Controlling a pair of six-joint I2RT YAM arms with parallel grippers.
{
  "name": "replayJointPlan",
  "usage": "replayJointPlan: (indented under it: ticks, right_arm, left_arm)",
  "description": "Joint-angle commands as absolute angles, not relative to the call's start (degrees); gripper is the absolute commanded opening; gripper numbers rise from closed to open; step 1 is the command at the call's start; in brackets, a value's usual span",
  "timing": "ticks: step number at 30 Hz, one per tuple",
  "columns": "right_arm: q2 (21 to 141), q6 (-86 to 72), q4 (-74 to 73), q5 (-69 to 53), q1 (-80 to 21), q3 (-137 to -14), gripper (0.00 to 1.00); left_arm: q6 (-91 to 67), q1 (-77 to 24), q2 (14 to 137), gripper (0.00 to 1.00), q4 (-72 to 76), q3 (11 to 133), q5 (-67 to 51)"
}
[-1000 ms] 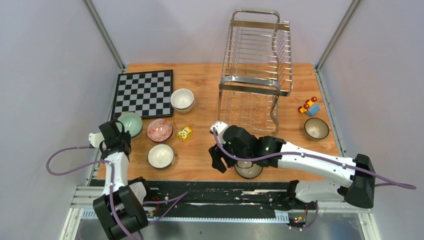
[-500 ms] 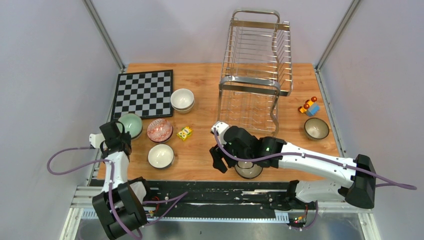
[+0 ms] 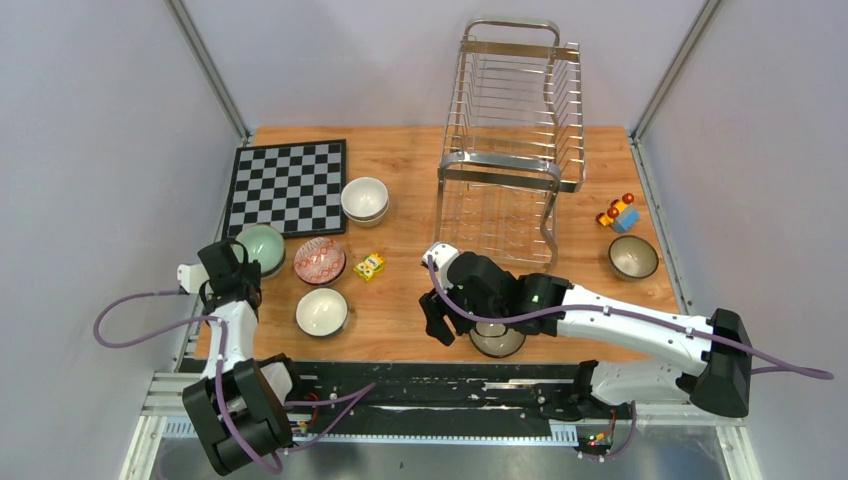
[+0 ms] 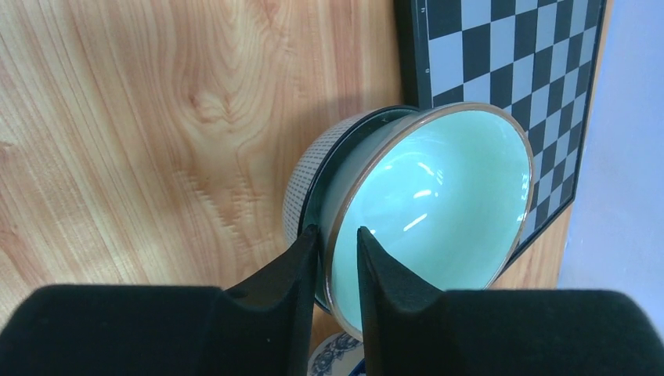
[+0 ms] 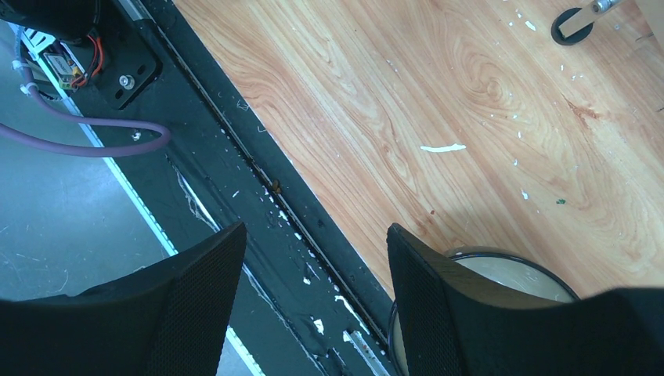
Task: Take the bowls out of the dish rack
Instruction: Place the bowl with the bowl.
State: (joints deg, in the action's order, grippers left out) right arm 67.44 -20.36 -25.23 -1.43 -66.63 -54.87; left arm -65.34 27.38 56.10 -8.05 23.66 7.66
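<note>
Dish rack (image 3: 512, 120) shows nothing left; unloading judged nearly done; left hand (image 4: 337, 233) narrowly parted astride mint bowl (image 4: 438, 188) rim, not clamping; right hand (image 5: 315, 235) released, empty

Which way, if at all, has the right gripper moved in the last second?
No. The right gripper stays beside the dark-rimmed bowl, at the same spot relative to the dish rack.

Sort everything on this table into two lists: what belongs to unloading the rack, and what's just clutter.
Job: dish rack, mint bowl, red-patterned bowl, white bowl stack, cream bowl, dark-rimmed bowl, near-edge bowl.
Clutter: chessboard, yellow block, toy car.
</note>
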Motion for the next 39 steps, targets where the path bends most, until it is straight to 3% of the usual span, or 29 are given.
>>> replayJointPlan:
  ticks: [1, 32, 39]
  right_arm:
    - [67.0, -21.0, -25.8, -0.6, -67.2, -54.2, 0.7]
    - [66.8, -20.8, -25.8, -1.1, -67.3, -53.8, 0.7]
    - [66.4, -20.7, -25.8, -0.9, -67.3, -53.8, 0.7]
  left_arm:
    - [-64.8, 27.8, 55.1, 0.28, -6.8, 24.3, 7.4]
    - [-59.7, 27.8, 47.3, 0.49, -17.1, 29.7, 9.2]
    - [-58.0, 27.9, 46.2, 0.5, -18.4, 31.4, 9.9]
